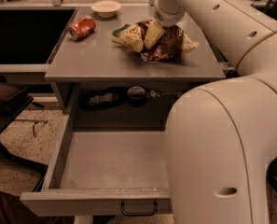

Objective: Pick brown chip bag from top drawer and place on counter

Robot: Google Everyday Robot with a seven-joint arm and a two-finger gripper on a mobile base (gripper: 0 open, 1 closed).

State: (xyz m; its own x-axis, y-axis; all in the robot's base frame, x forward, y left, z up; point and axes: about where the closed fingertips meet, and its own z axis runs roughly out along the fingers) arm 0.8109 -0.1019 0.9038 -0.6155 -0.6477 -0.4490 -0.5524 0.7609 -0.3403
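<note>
The brown chip bag (169, 45) lies crumpled on the grey counter (96, 59), right of its middle. My gripper (150, 33) comes down from the arm at the top and sits right at the bag's middle, touching it. The top drawer (114, 160) stands pulled fully out below the counter, and its grey floor is bare. Its small dark wire handle (139, 209) shows on the front panel.
A red can (82, 27) lies on its side at the counter's back left, near a white bowl (106, 7). A green-edged sponge (120, 30) lies left of the bag. Dark items (103, 98) sit in the recess behind the drawer. My arm's bulk (222, 139) fills the right.
</note>
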